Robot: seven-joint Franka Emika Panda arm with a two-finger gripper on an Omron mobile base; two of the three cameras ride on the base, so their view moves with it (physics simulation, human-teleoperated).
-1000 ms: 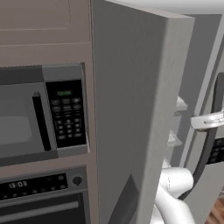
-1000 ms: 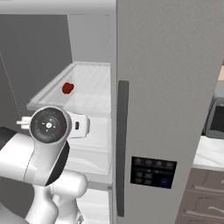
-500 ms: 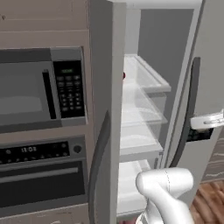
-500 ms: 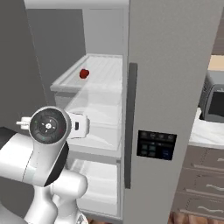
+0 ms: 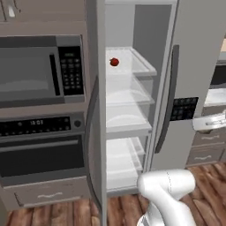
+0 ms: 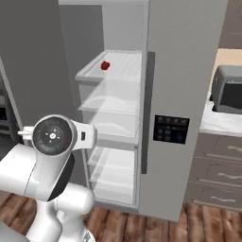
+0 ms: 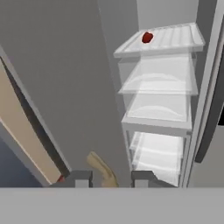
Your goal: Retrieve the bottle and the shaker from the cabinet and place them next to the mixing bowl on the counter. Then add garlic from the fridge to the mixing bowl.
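We face the open grey fridge (image 5: 194, 53), door swung left, shelves clear ahead. Small red round item (image 5: 114, 62), hard to identify, sits on top white shelf (image 6: 127, 66). Fingers (image 7: 111, 176) apart, empty.

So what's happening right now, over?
Fingers apart, holding nothing. Fridge left door open; small red item on top shelf. Nothing blocking the shelves.
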